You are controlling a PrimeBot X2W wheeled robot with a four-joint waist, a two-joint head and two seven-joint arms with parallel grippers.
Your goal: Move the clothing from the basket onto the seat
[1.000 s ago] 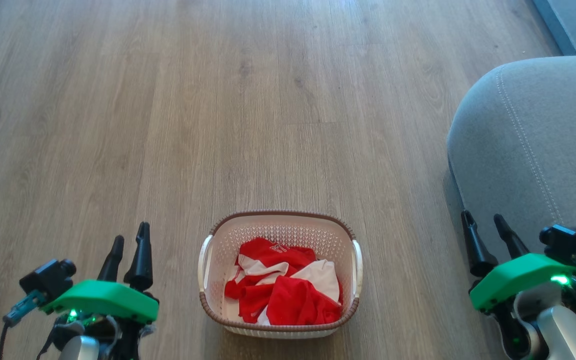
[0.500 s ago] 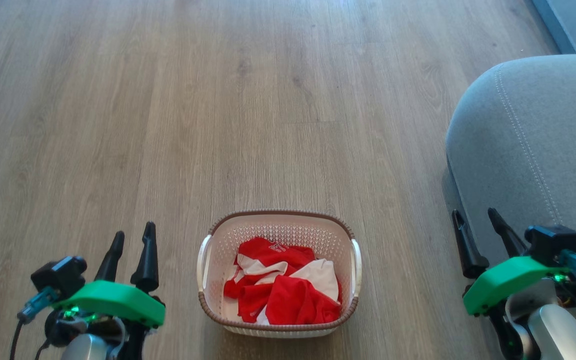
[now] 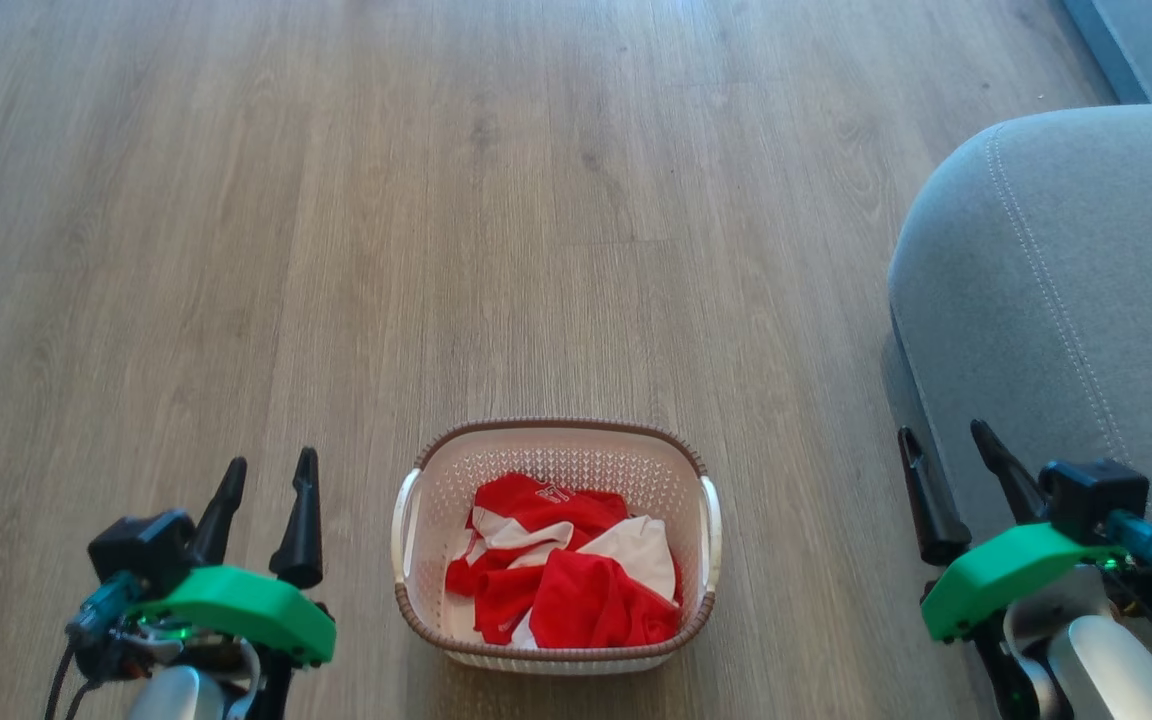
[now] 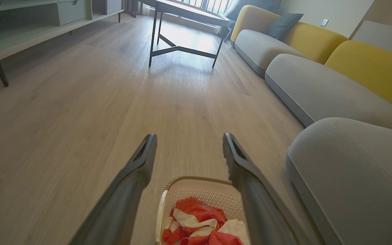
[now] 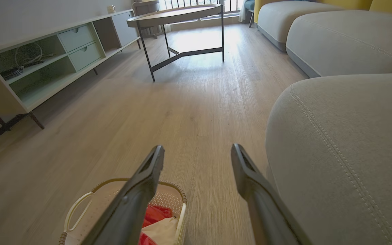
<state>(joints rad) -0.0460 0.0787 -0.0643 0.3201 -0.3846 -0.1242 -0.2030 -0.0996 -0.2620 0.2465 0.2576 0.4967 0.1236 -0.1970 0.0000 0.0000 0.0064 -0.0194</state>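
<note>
Crumpled red and white clothing lies in the cream perforated basket on the wooden floor, low in the head view's middle. The grey seat bulges in from the right. My left gripper hangs open to the left of the basket, fingers empty. My right gripper stands open to the basket's right, against the seat's front edge. The left wrist view shows the clothing in the basket below my fingertips, and the right wrist view shows the basket at lower left beside the seat.
A dark metal-legged table stands further down the room. A low cabinet with shelves and drawers lines the left wall. More grey and yellow sofa sections run along the right. Open wooden floor stretches ahead of the basket.
Both grippers have drifted slightly inward and lower in the head view, still open. The basket and clothing have not moved.
</note>
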